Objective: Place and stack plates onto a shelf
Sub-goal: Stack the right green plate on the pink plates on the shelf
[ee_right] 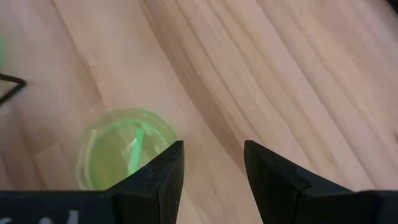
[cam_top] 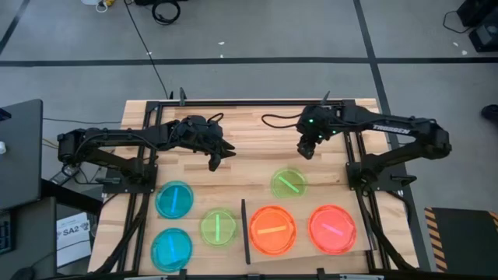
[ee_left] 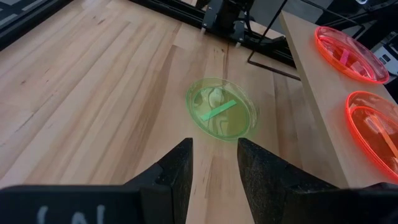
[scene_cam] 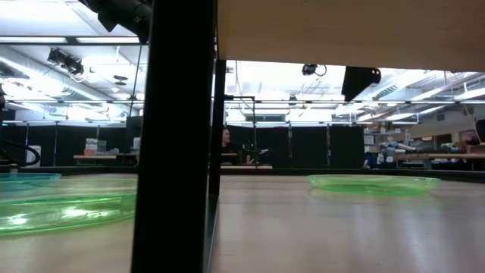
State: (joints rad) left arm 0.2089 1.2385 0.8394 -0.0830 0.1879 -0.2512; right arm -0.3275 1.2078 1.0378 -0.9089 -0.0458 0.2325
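An orange plate (cam_top: 272, 229) and a pink plate (cam_top: 333, 229) lie side by side on the shelf (cam_top: 307, 260) at the bench's (cam_top: 257, 132) near right corner. A green plate (cam_top: 289, 183) sits just beyond the shelf; another green plate (cam_top: 219, 226) and two blue plates (cam_top: 174, 200) lie left of its black strip. Left tool (cam_top: 215, 162) and right tool (cam_top: 306, 149) hang part open and empty mid-bench.

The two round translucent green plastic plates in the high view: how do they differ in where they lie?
The green plate near the right gripper lies on the planked tabletop, right of the thin black strip and beside the pale wooden shelf board. The green plate beside the blue plates lies left of that strip, farther from both grippers. Both lie flat, apart from every other plate and unheld.
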